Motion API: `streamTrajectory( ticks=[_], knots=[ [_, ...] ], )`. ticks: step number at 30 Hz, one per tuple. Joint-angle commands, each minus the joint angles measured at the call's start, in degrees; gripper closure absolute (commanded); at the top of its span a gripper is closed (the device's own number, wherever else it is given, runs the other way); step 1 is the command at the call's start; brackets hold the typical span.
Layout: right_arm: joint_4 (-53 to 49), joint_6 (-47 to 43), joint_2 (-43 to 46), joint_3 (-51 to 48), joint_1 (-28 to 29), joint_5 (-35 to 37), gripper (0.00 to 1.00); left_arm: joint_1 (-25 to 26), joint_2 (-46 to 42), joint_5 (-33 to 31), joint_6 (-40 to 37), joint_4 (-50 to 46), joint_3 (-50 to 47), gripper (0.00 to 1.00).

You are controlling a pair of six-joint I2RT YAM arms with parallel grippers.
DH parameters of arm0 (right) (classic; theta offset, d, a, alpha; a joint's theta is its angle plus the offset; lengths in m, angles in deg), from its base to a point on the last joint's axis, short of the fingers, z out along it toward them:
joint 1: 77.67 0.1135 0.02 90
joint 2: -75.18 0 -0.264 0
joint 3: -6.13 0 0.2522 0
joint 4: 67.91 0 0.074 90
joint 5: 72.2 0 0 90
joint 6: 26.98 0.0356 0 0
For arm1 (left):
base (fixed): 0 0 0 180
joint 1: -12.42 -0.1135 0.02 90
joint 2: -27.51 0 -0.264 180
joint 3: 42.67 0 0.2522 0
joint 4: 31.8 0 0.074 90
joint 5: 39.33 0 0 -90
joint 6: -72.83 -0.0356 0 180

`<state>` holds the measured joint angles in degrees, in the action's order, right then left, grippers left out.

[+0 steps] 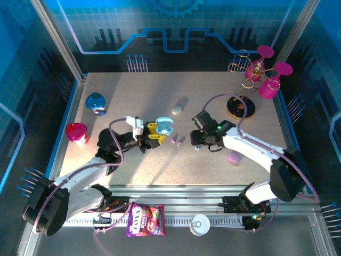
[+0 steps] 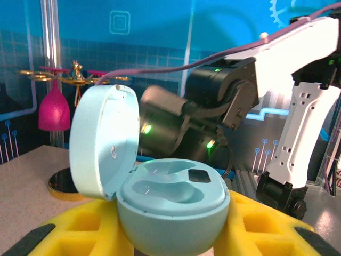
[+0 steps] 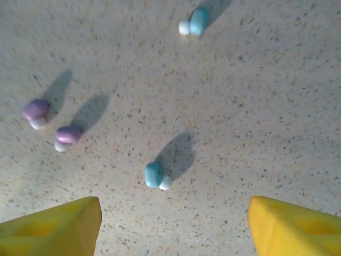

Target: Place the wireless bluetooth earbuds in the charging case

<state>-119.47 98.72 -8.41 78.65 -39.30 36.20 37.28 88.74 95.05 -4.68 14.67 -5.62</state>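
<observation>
My left gripper (image 1: 155, 136) is shut on a light blue charging case (image 1: 164, 126), which sits upright between the yellow fingers (image 2: 269, 224). The case (image 2: 171, 205) has its lid (image 2: 101, 140) swung open to the back, and both moulded slots are empty. My right gripper (image 1: 197, 141) hovers open above the table, its yellow fingertips (image 3: 295, 226) wide apart. A light blue earbud (image 3: 155, 175) lies on the table just ahead of the gap between them. A second blue earbud (image 3: 195, 22) lies farther off. Two purple earbuds (image 3: 36, 111) (image 3: 67, 135) lie to the left, between the two grippers (image 1: 178, 141).
A white pebble case (image 1: 177, 110) lies behind the grippers and a purple case (image 1: 233, 157) beside the right arm. A stand with pink glasses (image 1: 256, 80) is at the back right. A blue object (image 1: 96, 102) and a pink cup (image 1: 77, 133) sit left.
</observation>
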Motion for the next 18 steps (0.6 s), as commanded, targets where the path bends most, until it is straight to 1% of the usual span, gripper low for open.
streamTrajectory(
  ticks=[1,4,8,14,18],
  knots=[
    [-9.72,2.11,-6.05,5.45,2.71,4.77,0.4,-0.25,-1.29,-0.22,-1.96,0.11,-1.14,0.67],
    [-10.71,1.88,-10.86,8.02,3.7,3.84,0.5,-0.26,-1.51,0.11,-1.77,0.77,-1.42,0.67],
    [-11.73,1.32,-16.16,11.06,4.29,2.8,0.59,-0.3,-2.33,0.2,-2.16,0.25,-1.65,0.67],
    [-11.6,-0.08,-21.69,13.84,4.5,2.0,0.67,-0.3,-2.83,0.26,-2.68,-0.56,-1.76,0.67],
    [-11.26,-0.93,-23.85,15.14,4.3,1.57,0.69,-0.32,-2.87,0.44,-2.71,-0.53,-1.87,0.67]
  ],
)
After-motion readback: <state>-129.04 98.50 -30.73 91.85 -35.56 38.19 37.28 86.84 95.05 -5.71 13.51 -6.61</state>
